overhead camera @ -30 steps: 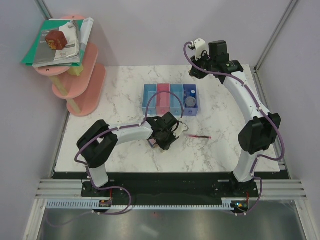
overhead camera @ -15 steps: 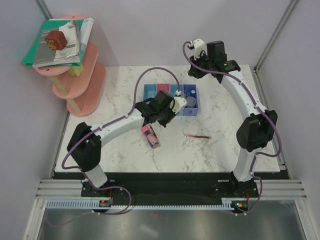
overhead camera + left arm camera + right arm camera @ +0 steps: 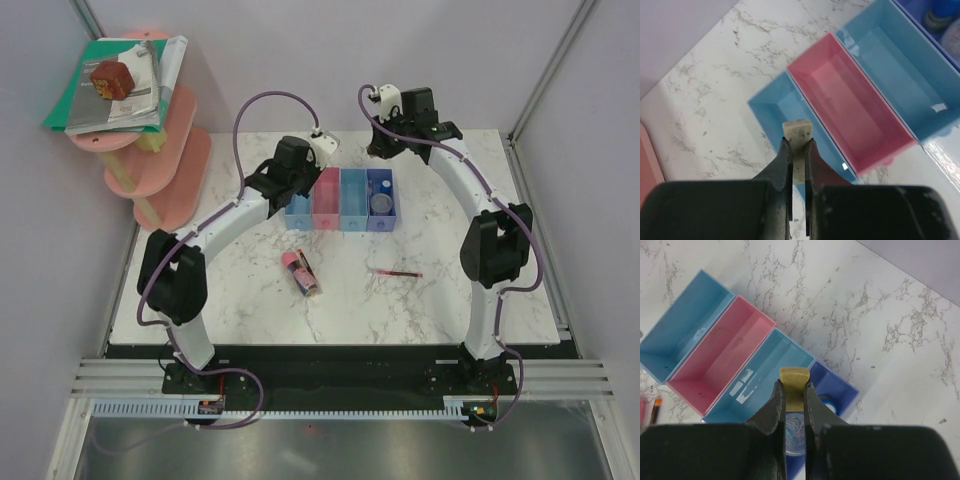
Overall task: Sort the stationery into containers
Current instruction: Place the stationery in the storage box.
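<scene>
The white marbled bench (image 3: 430,300) carries a row of four joined plastic trays (image 3: 340,224), lying below both hands. The left hand (image 3: 796,145) is pinched shut on a speckled tan block (image 3: 797,129) above the end light blue tray (image 3: 765,97). The right hand (image 3: 792,387) is clamped on a plain tan block (image 3: 793,376), roughly over the darker blue tray (image 3: 839,384). This looks like the drop-off step, and each hand probably needs to lower, then open.

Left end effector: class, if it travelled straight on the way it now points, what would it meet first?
Probably the floor of the leftmost light blue tray, which lies beyond the tan block pinched in the left end effector; depth is uncertain.
</scene>
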Robot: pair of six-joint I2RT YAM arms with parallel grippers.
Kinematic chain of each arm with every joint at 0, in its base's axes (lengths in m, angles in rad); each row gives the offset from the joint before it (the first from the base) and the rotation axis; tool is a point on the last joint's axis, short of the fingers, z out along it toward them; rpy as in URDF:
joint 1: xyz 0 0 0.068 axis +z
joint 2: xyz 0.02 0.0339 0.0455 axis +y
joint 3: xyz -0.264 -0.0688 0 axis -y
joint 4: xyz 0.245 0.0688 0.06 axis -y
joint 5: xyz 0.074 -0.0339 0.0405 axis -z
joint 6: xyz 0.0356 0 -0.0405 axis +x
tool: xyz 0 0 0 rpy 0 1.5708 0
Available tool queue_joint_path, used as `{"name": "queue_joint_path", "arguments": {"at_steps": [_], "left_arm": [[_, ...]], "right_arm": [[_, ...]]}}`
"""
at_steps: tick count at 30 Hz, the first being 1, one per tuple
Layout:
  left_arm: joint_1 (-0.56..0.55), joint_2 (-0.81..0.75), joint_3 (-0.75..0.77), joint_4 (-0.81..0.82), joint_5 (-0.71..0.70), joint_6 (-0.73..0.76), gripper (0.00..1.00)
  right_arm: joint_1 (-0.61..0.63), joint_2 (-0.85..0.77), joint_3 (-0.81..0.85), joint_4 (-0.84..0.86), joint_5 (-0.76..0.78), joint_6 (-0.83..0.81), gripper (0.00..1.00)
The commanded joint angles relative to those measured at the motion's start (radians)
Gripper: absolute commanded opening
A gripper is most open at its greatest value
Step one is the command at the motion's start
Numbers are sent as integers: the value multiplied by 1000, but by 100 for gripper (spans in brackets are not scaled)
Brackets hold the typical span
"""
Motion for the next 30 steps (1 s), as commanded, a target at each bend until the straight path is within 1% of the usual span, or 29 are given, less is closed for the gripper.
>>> {"name": "queue_joint_path", "arguments": {"at_steps": [1, 6, 10, 17, 20, 21, 22, 23, 25, 26, 28, 29, 30], "left_arm": [[51, 61, 84, 131, -3, 42, 2], [73, 94, 86, 183, 51, -10, 2], [80, 128, 75, 217, 42, -19, 2], [117, 200, 60, 290, 11, -20, 2], [133, 229, 54, 304, 3, -7, 7], [134, 235, 51, 310, 2, -2, 12], [139, 238, 46, 322, -1, 7, 14], [140, 241, 36, 329, -6, 10, 21], [143, 243, 29, 335, -7, 16, 31], [146, 243, 22, 338, -6, 13, 42], [149, 229, 14, 341, -1, 1, 49], [149, 221, 3, 344, 3, -1, 56], [149, 212, -3, 345, 5, -4, 59]], "right_arm": [[21, 27, 60, 79, -67, 57, 0], [58, 59, 73, 99, -100, 79, 0], [79, 97, 103, 102, -100, 91, 0], [99, 103, 113, 118, -109, 125, 0], [104, 100, 110, 119, -107, 128, 0], [103, 100, 110, 121, -107, 126, 0], [106, 102, 113, 121, -106, 128, 0], [107, 103, 116, 119, -104, 129, 0], [113, 111, 123, 121, -103, 131, 0], [115, 113, 125, 121, -101, 131, 0], [127, 123, 133, 125, -95, 134, 0], [130, 129, 134, 127, -93, 135, 0], [133, 137, 137, 130, -89, 137, 0]]}}
